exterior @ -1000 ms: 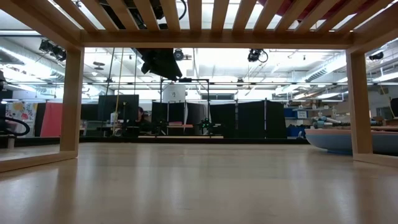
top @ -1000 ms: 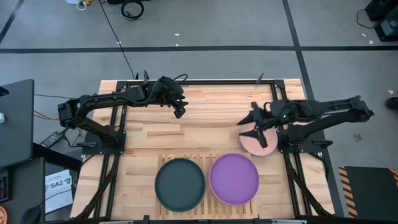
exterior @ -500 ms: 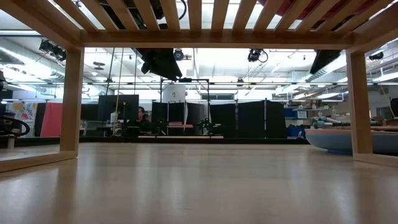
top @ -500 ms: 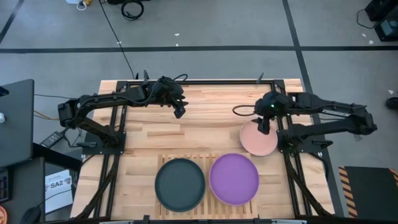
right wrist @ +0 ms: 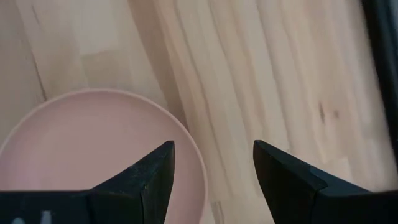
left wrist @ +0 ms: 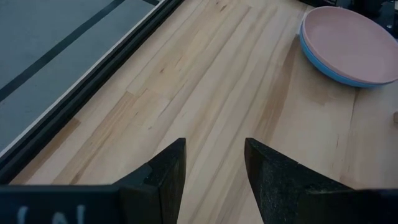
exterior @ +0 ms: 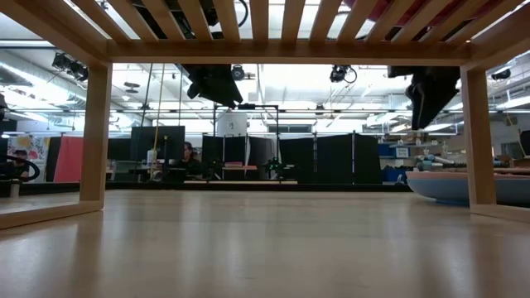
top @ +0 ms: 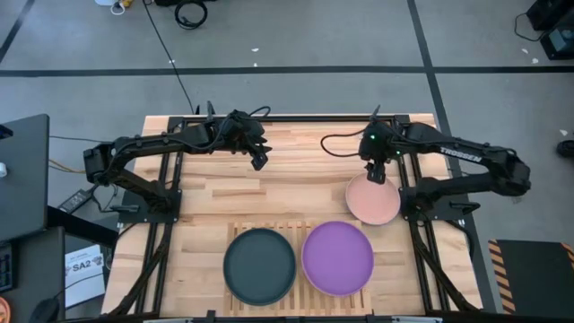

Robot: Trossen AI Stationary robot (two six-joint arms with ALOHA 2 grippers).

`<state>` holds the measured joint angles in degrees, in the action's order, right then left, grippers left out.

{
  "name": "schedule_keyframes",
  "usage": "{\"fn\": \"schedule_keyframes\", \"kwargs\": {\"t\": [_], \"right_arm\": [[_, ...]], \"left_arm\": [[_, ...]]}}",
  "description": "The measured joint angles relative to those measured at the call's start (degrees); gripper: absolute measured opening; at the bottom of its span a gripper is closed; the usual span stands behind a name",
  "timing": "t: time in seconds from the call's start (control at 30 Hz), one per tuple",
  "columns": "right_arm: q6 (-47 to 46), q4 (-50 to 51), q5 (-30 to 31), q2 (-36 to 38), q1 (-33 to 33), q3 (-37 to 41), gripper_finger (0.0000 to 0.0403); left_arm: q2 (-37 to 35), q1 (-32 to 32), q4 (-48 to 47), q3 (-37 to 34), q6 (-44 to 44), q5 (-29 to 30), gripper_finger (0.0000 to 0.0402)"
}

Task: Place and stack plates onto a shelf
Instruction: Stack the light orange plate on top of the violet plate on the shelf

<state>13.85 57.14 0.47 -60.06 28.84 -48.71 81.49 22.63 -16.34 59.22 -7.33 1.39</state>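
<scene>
A pale pink plate (top: 373,201) lies stacked on a blue plate (left wrist: 328,67) on the table's right side; both show in the low view as one low stack (exterior: 464,187). A dark grey plate (top: 259,265) and a purple plate (top: 337,257) lie side by side on the slatted wooden shelf (top: 299,231). My right gripper (top: 378,174) hovers open over the pink plate's far rim (right wrist: 186,134), touching nothing. My left gripper (top: 258,161) hangs open above bare planks near the far edge.
The low view looks out from under the shelf's slats (exterior: 281,16), between its legs (exterior: 95,132). Bare tabletop (top: 305,184) lies between the two grippers and the shelf. Black frame rails (top: 287,117) border the far edge. A person sits far off in the room (exterior: 189,152).
My right gripper has drawn back from over the middle of the pale pink plate toward the table's far edge, and its wrist has swung toward the left and turned. It now shows in the low view. The pink plate stays on the blue one.
</scene>
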Motion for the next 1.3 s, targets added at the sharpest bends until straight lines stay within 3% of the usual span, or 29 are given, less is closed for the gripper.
{"fn": "schedule_keyframes", "kwargs": {"t": [0.37,0.73,1.0,1.3], "right_arm": [[5.55,-2.48,-2.04,-6.81,5.75,3.42,0.0222],[7.37,-13.14,0.78,-8.27,5.98,10.25,0.0222],[8.3,-13.44,0.79,-8.25,5.98,10.6,0.0222],[11.06,-13.38,-4.92,-8.12,5.96,10.47,0.0222]], "left_arm": [[0.0,0.0,-0.02,0.0,-0.02,0.02,0.0169],[0.0,0.0,0.0,0.0,-0.02,0.04,0.0169],[0.0,0.0,0.0,0.0,-0.03,0.07,0.0169],[0.0,0.0,0.0,0.0,-0.04,0.06,0.0169]]}}
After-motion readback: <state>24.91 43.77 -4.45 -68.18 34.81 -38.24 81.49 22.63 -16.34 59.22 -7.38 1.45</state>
